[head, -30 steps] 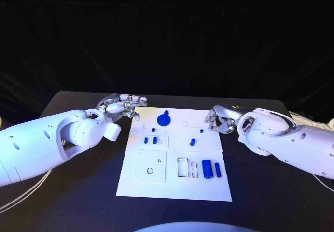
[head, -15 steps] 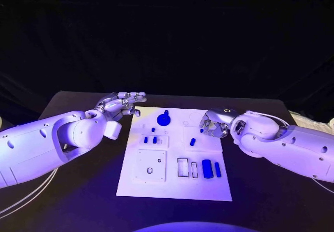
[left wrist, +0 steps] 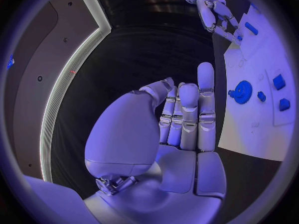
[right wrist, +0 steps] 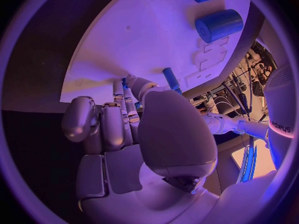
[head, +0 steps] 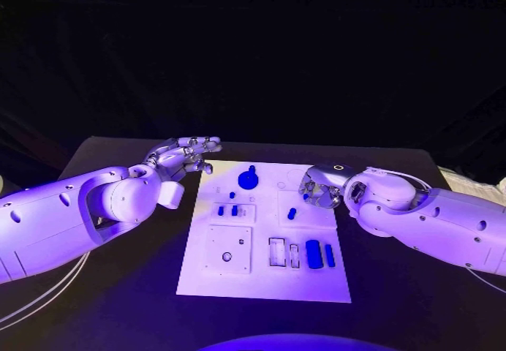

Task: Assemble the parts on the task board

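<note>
While my right hand (head: pixel 322 188) curls its fingers onto a small blue peg (right wrist: pixel 124 82) at the task board's (head: pixel 264 281) right-centre edge, a loose pinch could tip it; my left hand (head: pixel 186 157) waits empty, fingers straight.

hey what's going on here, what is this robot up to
A two-armed robot is working at a white task board that carries small blue parts. Its right robot hand is over the board's right edge, with its fingertips at a small blue peg there; whether it has gripped the peg cannot be told. The left robot hand hangs beside the board's far left corner, fingers apart and holding nothing. A blue gear and two blue cylinders lie untouched on the board.
</note>
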